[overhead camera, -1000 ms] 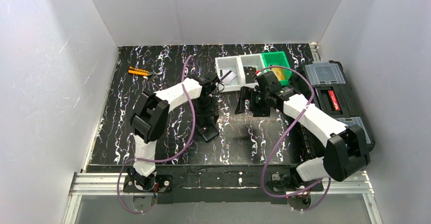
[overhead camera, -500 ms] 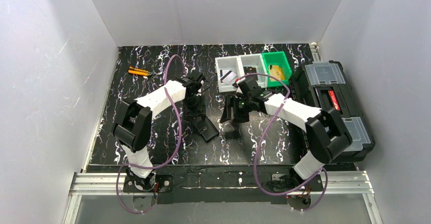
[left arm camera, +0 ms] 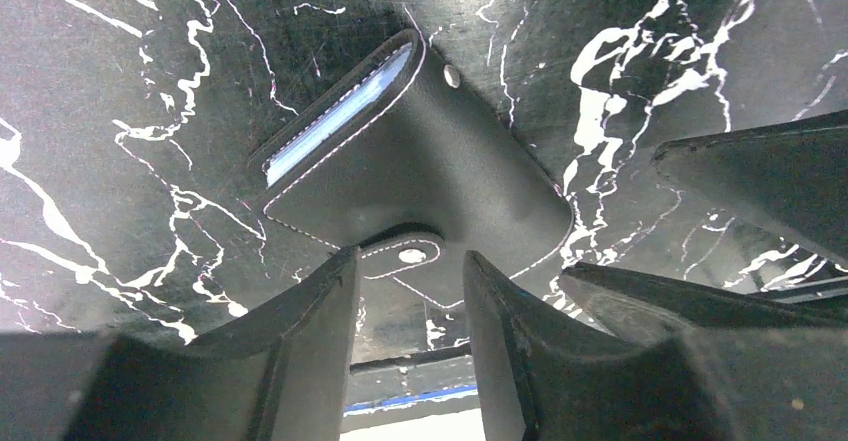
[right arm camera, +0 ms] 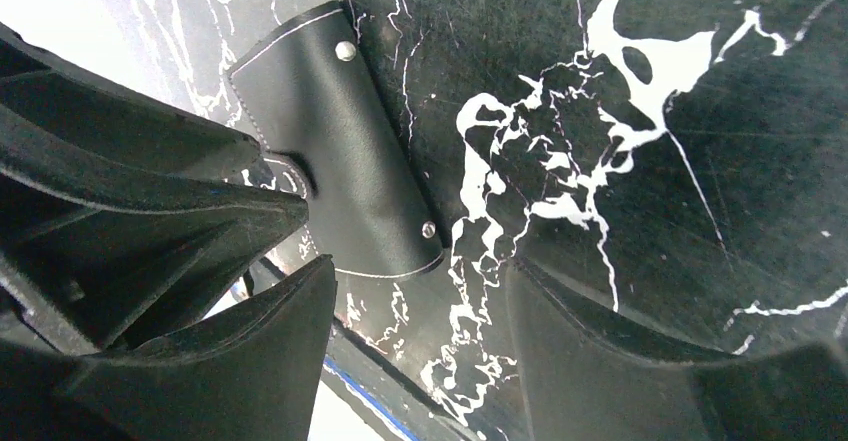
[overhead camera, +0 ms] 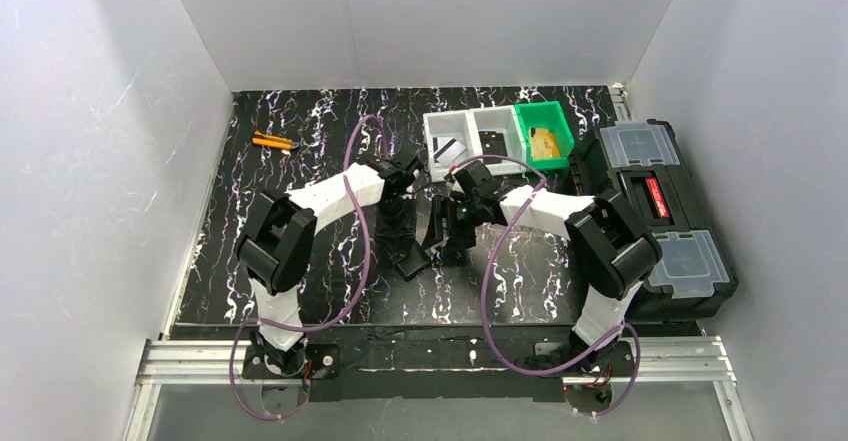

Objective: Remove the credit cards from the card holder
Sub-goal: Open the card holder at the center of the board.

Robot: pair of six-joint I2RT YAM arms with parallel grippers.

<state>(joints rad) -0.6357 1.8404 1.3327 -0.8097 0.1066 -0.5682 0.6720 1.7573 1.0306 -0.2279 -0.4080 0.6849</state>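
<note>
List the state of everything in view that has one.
card holder: folded, flat on the table.
left gripper: open, straddling the holder's near edge.
right gripper: open, beside the holder.
credit card: out, lying in a white bin.
toolbox: lids closed.

Nothing clear enough to read anywhere. Red label (overhead camera: pixel 656 197) on the toolbox (overhead camera: pixel 690 261): too small and blurry to make out. Card (overhead camera: pixel 450 150) in the white tray (overhead camera: pixel 470 113): just a dark stripe, any print too tiny to tell.
</note>
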